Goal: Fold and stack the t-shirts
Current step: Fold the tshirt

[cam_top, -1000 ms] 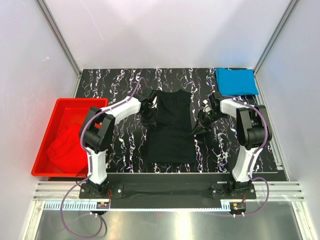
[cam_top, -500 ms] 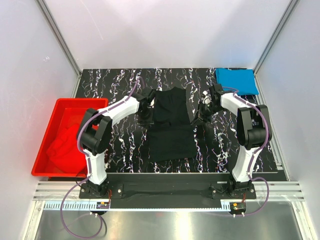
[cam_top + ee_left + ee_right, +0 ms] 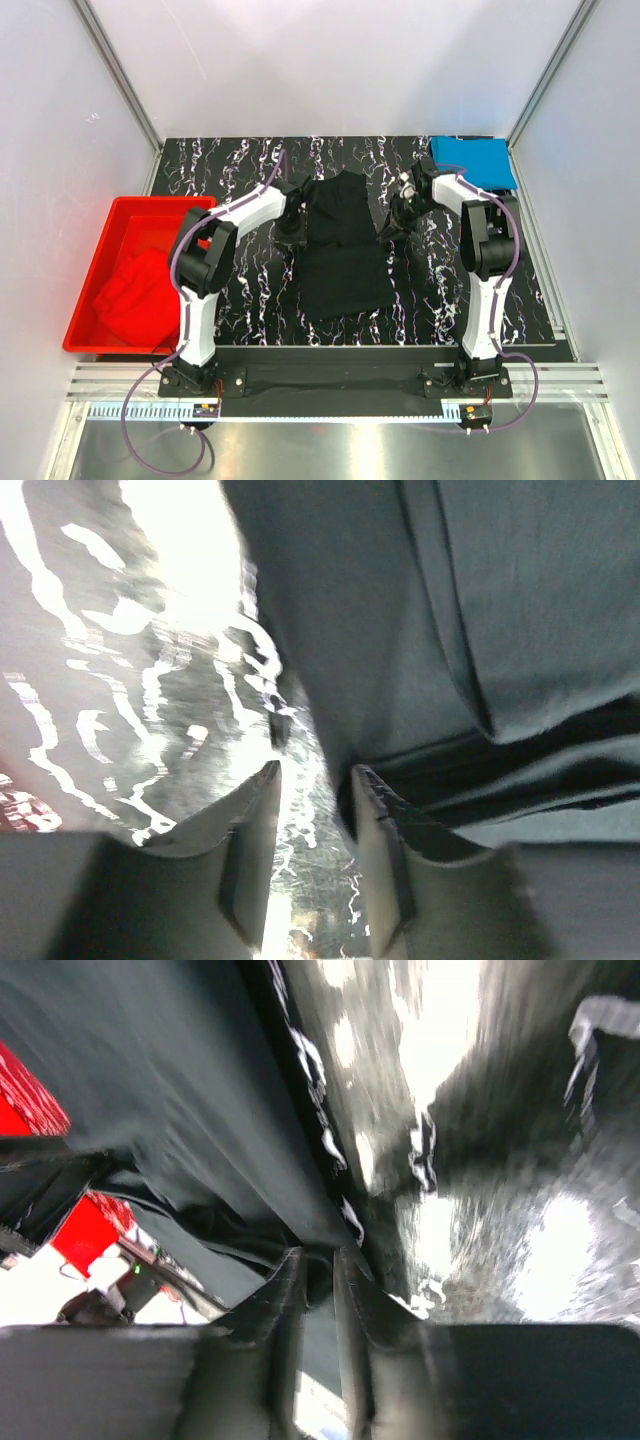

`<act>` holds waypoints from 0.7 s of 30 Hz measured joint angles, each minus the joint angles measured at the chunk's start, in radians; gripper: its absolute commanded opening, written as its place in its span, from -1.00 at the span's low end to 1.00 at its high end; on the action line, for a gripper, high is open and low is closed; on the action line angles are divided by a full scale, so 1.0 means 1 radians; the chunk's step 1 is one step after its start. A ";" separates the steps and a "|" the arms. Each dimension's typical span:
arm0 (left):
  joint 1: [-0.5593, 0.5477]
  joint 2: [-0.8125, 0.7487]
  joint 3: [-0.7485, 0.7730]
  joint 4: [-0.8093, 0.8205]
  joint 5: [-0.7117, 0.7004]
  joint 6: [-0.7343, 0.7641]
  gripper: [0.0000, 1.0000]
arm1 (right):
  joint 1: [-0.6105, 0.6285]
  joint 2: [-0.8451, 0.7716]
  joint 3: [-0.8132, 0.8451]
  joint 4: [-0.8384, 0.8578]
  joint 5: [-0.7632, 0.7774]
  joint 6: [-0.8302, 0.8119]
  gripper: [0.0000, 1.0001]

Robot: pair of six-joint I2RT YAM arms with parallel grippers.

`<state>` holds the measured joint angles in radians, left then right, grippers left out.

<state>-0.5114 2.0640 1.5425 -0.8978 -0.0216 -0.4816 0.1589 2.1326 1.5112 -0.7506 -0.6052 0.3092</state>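
Note:
The black t-shirt (image 3: 343, 245) lies on the middle of the marbled table, its far part doubled over. My left gripper (image 3: 292, 232) is at its left edge. In the left wrist view the left gripper (image 3: 315, 772) is open: bare table shows between the fingers, and the black t-shirt (image 3: 420, 630) lies just to their right. My right gripper (image 3: 392, 225) is at the shirt's right edge. In the right wrist view the right gripper (image 3: 318, 1255) is shut on a fold of the black t-shirt (image 3: 150, 1090). The blue t-shirt (image 3: 473, 162) lies folded at the back right. The red t-shirt (image 3: 135, 295) lies crumpled in the tub.
The red plastic tub (image 3: 160, 205) stands at the table's left edge. White walls close in the back and both sides. The table's near edge runs along a black rail by the arm bases.
The right gripper has moved toward the back of the table along the black shirt's side. The shirt's near hem has drawn back.

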 measured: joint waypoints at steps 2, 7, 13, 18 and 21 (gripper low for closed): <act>0.002 0.000 0.029 -0.013 -0.033 -0.006 0.01 | 0.000 0.015 0.052 -0.017 0.026 -0.006 -0.21; 0.004 -0.024 0.066 -0.034 -0.084 -0.011 -0.10 | 0.000 0.015 0.149 -0.064 0.103 -0.026 -0.09; 0.002 -0.194 -0.029 0.026 0.064 -0.024 -0.73 | 0.005 -0.034 0.135 -0.089 0.082 -0.024 -0.52; -0.018 -0.251 -0.126 0.149 0.226 -0.069 -0.94 | 0.058 -0.060 0.073 -0.055 0.011 0.003 -0.78; -0.027 -0.206 -0.149 0.183 0.272 -0.091 -1.00 | 0.094 -0.053 0.052 -0.018 -0.021 0.029 -0.88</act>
<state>-0.5381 1.8580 1.3933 -0.7151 0.2504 -0.5724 0.2527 2.0800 1.5631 -0.7685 -0.6262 0.3378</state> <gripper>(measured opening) 0.013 0.102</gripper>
